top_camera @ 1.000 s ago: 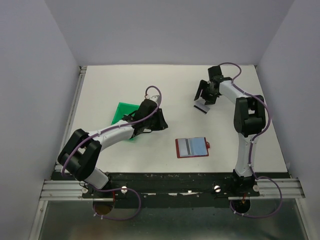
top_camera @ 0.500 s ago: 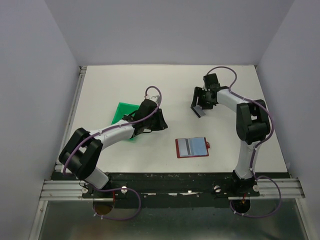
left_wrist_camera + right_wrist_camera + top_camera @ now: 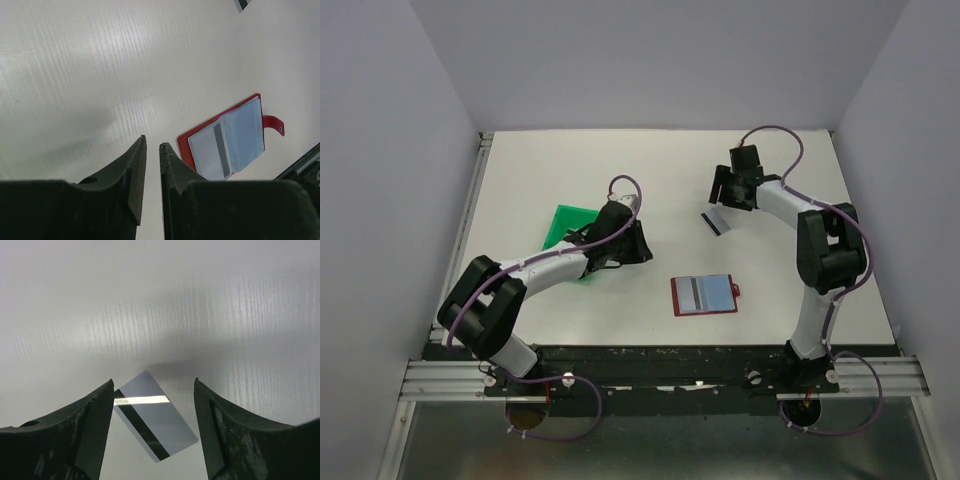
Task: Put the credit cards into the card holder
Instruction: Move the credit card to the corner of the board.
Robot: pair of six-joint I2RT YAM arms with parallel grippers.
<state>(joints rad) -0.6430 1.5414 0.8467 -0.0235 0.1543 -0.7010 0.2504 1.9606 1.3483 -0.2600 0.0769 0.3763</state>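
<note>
- The right gripper (image 3: 152,390) is wide open and holds nothing; its two fingers (image 3: 92,435) stand far apart above the white surface (image 3: 570,170).
- In the right wrist view, a credit card (image 3: 155,422) lies flat on the surface in the lower middle of the frame, in the space between the fingers. Whether it touches the left one cannot be told.
- In the top view the same card sits just below and slightly left of the right gripper, in the upper right part of the frame.
- The long axis of this card runs diagonally, from upper left to lower right in the wrist view. Its dark stripe goes along the lower-left long edge.
- The card holder (image 3: 705,294) lies open in the lower centre of the top view, well apart from the right gripper. Its light blue inside faces up, its long axis goes left to right, and its red tab points to the right.
- A second card (image 3: 220,150) with a dark stripe sits inside the holder.
- The left gripper (image 3: 152,150) is only narrowly open, with nothing between its jaws. It is to the left of the holder, near the green tray (image 3: 560,225).
</note>
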